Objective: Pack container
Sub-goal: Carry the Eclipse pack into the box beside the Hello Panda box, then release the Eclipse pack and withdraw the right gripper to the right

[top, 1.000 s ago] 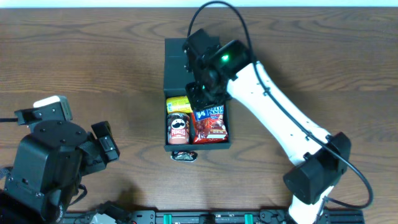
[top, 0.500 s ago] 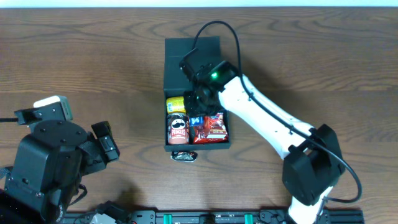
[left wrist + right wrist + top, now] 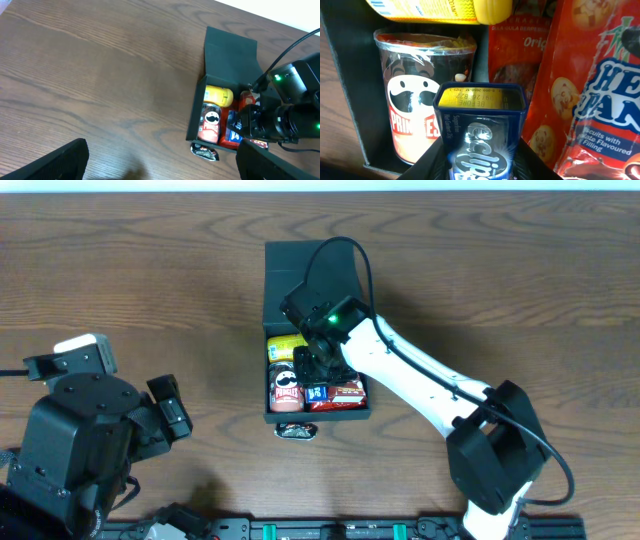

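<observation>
The dark box container (image 3: pixel 285 266) lies open at the table's middle, its flap lid toward the far side; it also shows in the left wrist view (image 3: pixel 197 120). Inside lie a yellow bottle (image 3: pixel 285 344), a Pringles can (image 3: pixel 285 388) and a red cookie bag (image 3: pixel 347 389). My right gripper (image 3: pixel 317 380) is over the box, shut on a blue Eclipse gum pack (image 3: pixel 481 135), which hangs between the Pringles can (image 3: pixel 415 115) and the red bag (image 3: pixel 592 115). My left gripper (image 3: pixel 160 172) is open and empty near the table's front left.
A small dark foil wrapper (image 3: pixel 297 431) lies on the table just outside the box's near wall; it also shows in the left wrist view (image 3: pixel 205 151). The left arm's wrist and gripper fill the front left corner.
My right gripper has moved down toward the box with the gum pack, to between the red bag and the Pringles can. The left arm has not moved.
</observation>
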Robot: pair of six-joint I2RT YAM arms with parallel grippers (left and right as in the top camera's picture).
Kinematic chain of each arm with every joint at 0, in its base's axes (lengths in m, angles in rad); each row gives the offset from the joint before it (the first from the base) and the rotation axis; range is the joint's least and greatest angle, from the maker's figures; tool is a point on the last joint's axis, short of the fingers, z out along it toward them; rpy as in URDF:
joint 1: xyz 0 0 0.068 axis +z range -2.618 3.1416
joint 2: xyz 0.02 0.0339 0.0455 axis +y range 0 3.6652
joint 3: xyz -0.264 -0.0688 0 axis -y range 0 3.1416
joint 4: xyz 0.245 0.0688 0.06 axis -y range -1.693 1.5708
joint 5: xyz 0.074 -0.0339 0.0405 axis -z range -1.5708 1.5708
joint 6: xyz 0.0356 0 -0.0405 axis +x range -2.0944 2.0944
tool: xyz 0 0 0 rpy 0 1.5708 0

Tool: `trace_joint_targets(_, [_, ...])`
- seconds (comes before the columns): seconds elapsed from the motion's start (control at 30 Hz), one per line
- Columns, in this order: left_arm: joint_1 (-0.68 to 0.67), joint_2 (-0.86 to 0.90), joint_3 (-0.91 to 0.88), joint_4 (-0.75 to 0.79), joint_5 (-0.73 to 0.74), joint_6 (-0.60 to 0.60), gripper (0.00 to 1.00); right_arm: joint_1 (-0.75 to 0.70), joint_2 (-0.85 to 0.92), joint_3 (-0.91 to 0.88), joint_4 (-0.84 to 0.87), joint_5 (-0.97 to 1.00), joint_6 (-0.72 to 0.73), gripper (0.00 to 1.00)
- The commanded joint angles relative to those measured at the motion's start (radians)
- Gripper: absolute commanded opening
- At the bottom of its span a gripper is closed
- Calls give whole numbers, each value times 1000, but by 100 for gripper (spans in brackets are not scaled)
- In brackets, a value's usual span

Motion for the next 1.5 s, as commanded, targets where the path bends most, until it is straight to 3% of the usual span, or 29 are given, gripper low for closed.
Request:
trace_joint_targets(0.0, [3, 0, 2, -78, -4, -4, 95, 8, 3, -5, 3, 21, 9, 28])
trace_joint_targets(0.13, [3, 0, 2, -78, -4, -4, 95, 8, 3, -5, 2, 21, 10, 60])
trace_joint_targets(0.3, [3, 0, 2, -78, -5, -3, 95, 8, 3, -5, 6, 31, 10, 85])
trace_joint_targets(0.37, [3, 0, 2, -78, -5, -3, 95, 8, 3, -4, 14, 41, 10, 99])
trace_joint_targets(0.57, [3, -3, 2, -78, 3, -3, 95, 8, -39, 32, 21, 99, -34, 99])
trace_joint_targets(0.8, [3, -26, 2, -78, -49, 8, 95, 8, -233, 73, 39, 99, -109, 99])
trace_joint_targets(0.97, [3, -28, 2, -78, -49, 24, 95, 48, -322, 70, -135, 91, -150, 99])
trace_joint_targets(1.1, [3, -28, 2, -78, -58, 27, 95, 183, -323, 15, -208, 109, -203, 99])
trace_joint_targets(1.27, [3, -28, 2, -78, -57, 27, 95, 343, -323, -135, -99, 252, -272, 99])
trace_joint_targets(1.47, [3, -28, 2, -78, -57, 27, 95, 337, -323, -340, 137, 200, -349, 99])
